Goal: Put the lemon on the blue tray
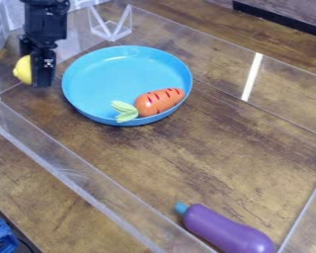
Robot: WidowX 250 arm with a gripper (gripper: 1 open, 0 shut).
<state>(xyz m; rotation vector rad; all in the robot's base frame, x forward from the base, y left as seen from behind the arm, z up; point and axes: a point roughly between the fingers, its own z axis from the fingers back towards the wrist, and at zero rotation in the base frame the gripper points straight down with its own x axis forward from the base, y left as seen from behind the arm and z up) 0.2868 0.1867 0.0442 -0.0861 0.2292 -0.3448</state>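
Lemon (24,68) sits pinched in your closed gripper (40,71) just left of the blue tray (126,83), with its body well between the fingers.

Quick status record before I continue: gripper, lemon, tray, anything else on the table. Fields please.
gripper: shut on the lemon, pointing down, left of the dish
lemon: yellow, partly hidden by the gripper, outside the tray
blue tray: on the wooden table, no lemon in it
carrot: lying inside the tray, near its right rim
eggplant: purple, at the bottom edge
task: not yet done
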